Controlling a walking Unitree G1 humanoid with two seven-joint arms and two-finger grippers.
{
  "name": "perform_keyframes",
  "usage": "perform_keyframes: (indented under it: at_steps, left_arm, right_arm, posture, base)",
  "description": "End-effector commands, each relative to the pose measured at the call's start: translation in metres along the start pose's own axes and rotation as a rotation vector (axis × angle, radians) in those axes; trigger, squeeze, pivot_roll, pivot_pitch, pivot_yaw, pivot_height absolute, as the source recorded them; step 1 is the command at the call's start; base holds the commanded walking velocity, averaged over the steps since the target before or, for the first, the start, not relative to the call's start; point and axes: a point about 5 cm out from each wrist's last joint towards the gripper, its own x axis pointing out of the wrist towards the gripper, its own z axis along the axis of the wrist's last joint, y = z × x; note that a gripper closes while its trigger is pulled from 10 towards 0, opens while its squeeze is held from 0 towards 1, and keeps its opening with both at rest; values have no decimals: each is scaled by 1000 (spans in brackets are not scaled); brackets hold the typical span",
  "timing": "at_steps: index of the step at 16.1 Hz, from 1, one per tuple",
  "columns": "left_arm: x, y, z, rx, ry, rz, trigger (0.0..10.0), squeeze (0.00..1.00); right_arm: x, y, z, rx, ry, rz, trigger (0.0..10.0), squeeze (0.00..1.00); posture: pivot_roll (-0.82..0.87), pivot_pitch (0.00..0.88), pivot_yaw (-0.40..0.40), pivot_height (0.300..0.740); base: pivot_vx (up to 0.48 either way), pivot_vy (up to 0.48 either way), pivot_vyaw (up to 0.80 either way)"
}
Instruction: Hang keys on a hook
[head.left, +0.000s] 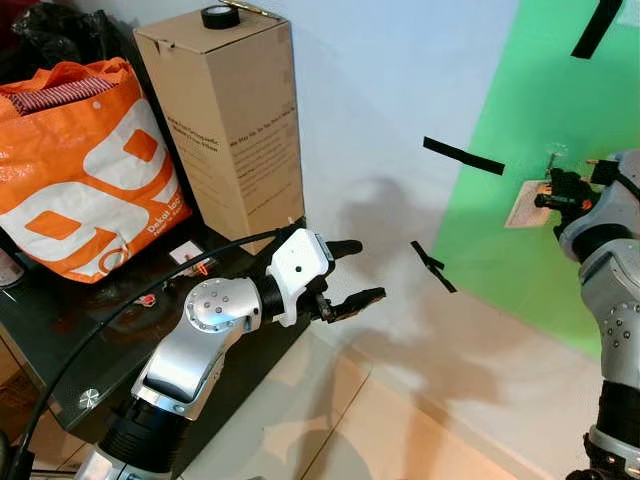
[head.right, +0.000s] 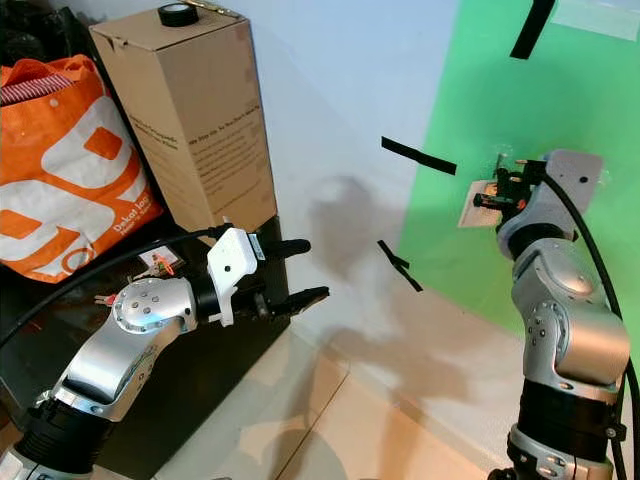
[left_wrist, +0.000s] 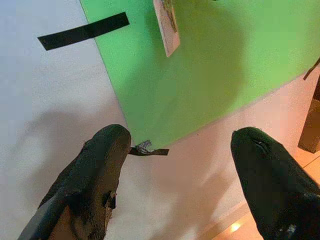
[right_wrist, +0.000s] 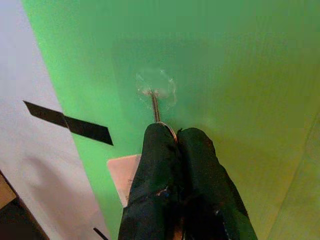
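Pressing its fingers together on the keys (right_wrist: 170, 131), the right pincer (right_wrist: 176, 134) holds them just under the hook (right_wrist: 155, 102) on the green board (right_wrist: 240, 75), probably to slip the ring on; the left pincer (head.left: 352, 272) waits apart, empty.

The cardboard box (head.left: 225, 120) looks matt brown. The orange bag (head.left: 80, 170) is glossy plastic. The green sheet (head.left: 560, 200) looks smooth, the tape strips (head.left: 462, 156) matt black.

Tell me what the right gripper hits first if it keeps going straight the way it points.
Probably the hook on the green sheet: the right gripper, shut on the key ring, points straight at it. Depth is unclear.
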Motion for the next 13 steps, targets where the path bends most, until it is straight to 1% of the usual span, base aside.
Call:
perform_keyframes:
  at_steps: [1, 3, 8, 12, 13]
  left_arm:
    - [-1, 0, 4, 11, -5, -12, 10000, 0]
    - [-1, 0, 4, 9, -3, -14, 10000, 0]
    - [0, -1, 4, 9, -2, -23, 10000, 0]
    - [0, -1, 5, 15, -7, -22, 10000, 0]
    - [1, -1, 6, 12, -14, -26, 10000, 0]
  right_arm:
    - [1, 0, -3, -14, 35, 2, 10000, 0]
    - [-1, 2, -12, -22, 74, 16, 10000, 0]
    - [-4, 5, -19, -18, 109, 28, 10000, 0]
    - [-6, 1, -18, -13, 99, 13, 10000, 0]
    - [-6, 1, -15, -10, 80, 16, 10000, 0]
  posture:
    - [-194, 0, 50, 740]
    - [-194, 0, 49, 740]
    - [-198, 0, 53, 740]
    - [-197, 0, 53, 740]
    - [-198, 0, 54, 740]
  base:
    - [0, 0, 0]
    - [0, 0, 0]
    - [0, 0, 0]
    - [0, 0, 0]
    - [0, 0, 0]
